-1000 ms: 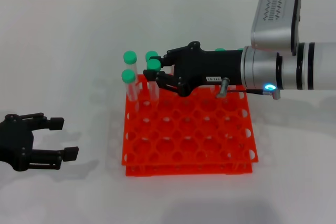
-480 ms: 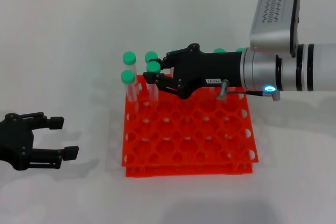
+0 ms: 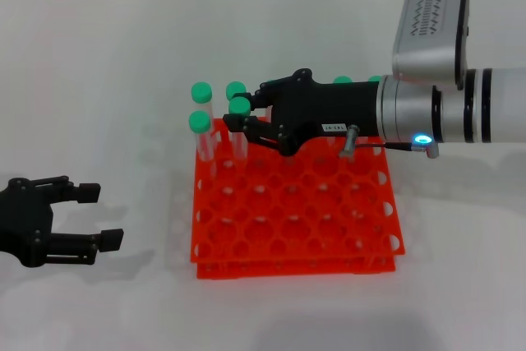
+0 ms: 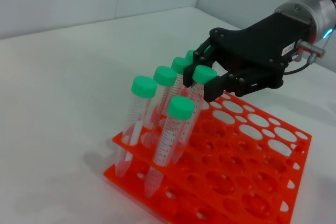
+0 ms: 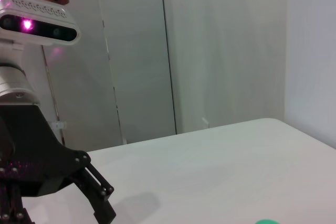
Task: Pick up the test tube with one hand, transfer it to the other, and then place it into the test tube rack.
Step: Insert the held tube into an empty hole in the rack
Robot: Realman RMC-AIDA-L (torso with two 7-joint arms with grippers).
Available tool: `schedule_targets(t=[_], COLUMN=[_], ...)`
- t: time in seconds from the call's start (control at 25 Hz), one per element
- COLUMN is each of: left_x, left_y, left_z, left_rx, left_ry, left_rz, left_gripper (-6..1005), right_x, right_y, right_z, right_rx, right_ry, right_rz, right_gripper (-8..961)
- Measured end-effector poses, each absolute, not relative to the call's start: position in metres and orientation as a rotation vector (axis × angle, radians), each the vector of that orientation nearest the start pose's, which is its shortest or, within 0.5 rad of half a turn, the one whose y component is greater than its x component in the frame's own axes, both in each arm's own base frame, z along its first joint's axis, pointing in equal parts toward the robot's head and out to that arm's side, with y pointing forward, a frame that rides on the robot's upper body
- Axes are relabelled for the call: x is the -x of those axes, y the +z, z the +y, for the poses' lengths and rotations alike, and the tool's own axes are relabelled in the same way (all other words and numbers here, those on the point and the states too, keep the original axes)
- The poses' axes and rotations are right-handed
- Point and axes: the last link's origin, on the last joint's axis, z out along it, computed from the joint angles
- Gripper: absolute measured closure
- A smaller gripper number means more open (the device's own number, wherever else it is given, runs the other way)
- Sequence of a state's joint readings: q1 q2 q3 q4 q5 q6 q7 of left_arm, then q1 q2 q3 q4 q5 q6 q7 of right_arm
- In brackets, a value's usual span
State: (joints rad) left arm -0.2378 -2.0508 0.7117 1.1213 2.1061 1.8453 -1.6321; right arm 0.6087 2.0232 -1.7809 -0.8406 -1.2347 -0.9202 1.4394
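Observation:
The test tube (image 3: 240,106), clear with a green cap, leans in the far left part of the orange-red test tube rack (image 3: 329,203), its lower end down in a hole. My right gripper (image 3: 245,108), black with a white label, reaches in from the right and is shut on the tube just under the cap. The left wrist view shows the same grip: gripper (image 4: 206,75), tube (image 4: 195,100), rack (image 4: 252,182). My left gripper (image 3: 100,216) hangs open and empty above the table, left of the rack.
Three more green-capped tubes (image 3: 200,122) stand tilted in the rack's far left corner, close beside the held one. Two further caps (image 3: 343,81) show behind the right wrist. White table surrounds the rack.
The right gripper and the tube in it have stayed in place. The left arm has not moved.

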Motion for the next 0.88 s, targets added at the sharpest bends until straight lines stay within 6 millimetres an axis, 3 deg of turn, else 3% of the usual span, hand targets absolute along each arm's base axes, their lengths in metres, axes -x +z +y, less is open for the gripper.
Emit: schedule_targets(t=[0.88], left_x=[0.3053], left_y=[0.0716], left_z=[0.2547], left_rx=[2.768], left_ry=[-0.406], left_rz=[-0.814], left_gripper=[119], right_x=[-0.1307], right_y=[-0.0859], right_z=[0.3607], right_rx=[2.819], right_ry=[0.67], right_rz=[0.256], right_gripper=[675])
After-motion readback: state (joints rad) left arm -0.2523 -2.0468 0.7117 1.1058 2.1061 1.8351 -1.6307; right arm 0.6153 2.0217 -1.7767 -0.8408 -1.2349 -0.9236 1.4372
